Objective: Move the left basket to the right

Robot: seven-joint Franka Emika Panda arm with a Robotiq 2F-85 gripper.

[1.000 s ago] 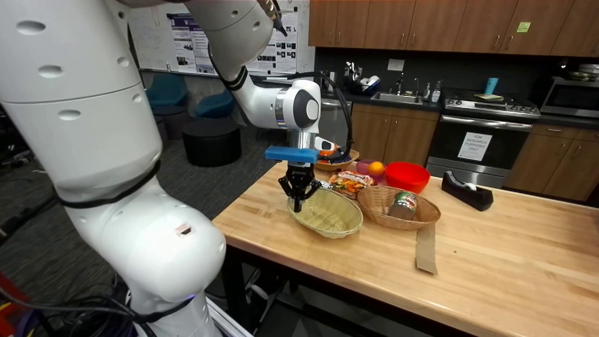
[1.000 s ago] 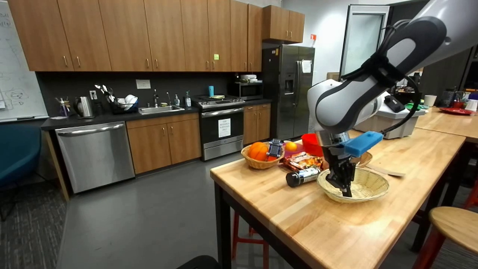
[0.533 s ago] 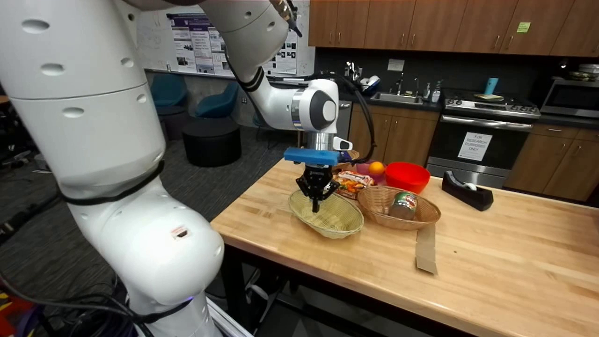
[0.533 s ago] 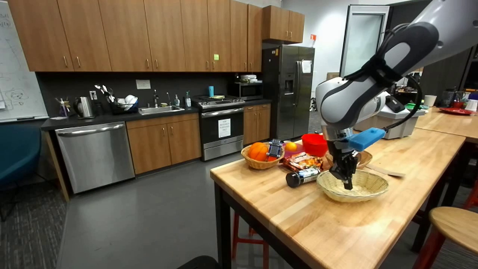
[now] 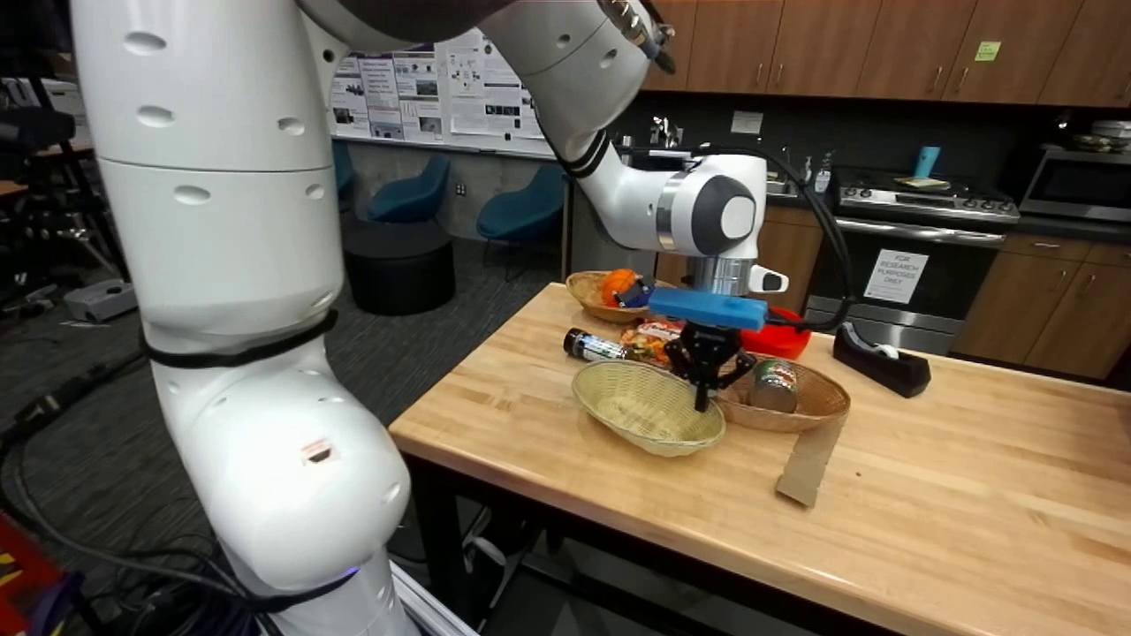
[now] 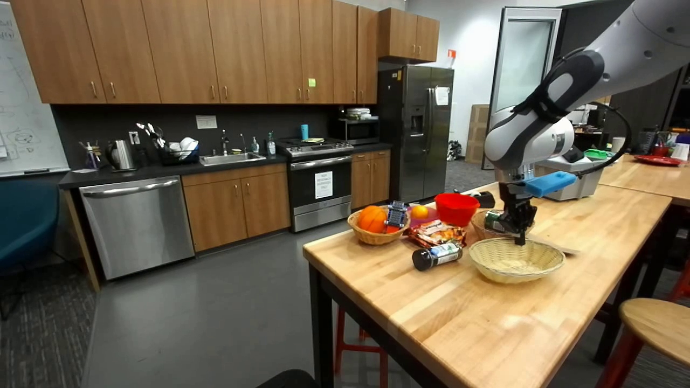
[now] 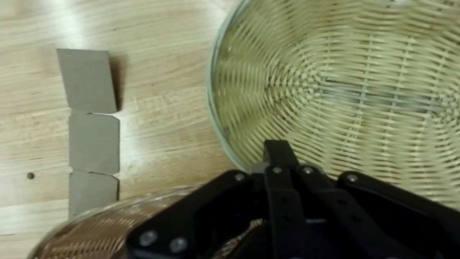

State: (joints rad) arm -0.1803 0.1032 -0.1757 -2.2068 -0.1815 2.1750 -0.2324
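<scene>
The left basket, a shallow pale yellow-green woven bowl [image 5: 641, 411], lies upright and empty on the table. It also shows in the other exterior picture [image 6: 512, 264] and fills the right of the wrist view [image 7: 345, 108]. My gripper [image 5: 702, 402] has its fingers together, tips down inside the basket at its rim on the brown basket's side; these also show in an exterior view [image 6: 520, 240] and the wrist view [image 7: 280, 154]. Nothing shows between the fingers. Whether the tips touch the basket wall is hard to tell.
A brown basket [image 5: 822, 406] holding a jar [image 5: 773, 386] sits right against the left basket. A cardboard strip [image 5: 811, 464] lies partly by it. Behind are a red bowl [image 6: 456, 209], a snack bag [image 6: 437, 234], a dark-capped bottle [image 6: 437, 255], a fruit basket [image 6: 372, 237] and a tape dispenser [image 5: 884, 362].
My gripper has moved right across the left basket to its far rim. The left basket has slid right; the brown basket has shifted slightly right and the cardboard strip has turned a little.
</scene>
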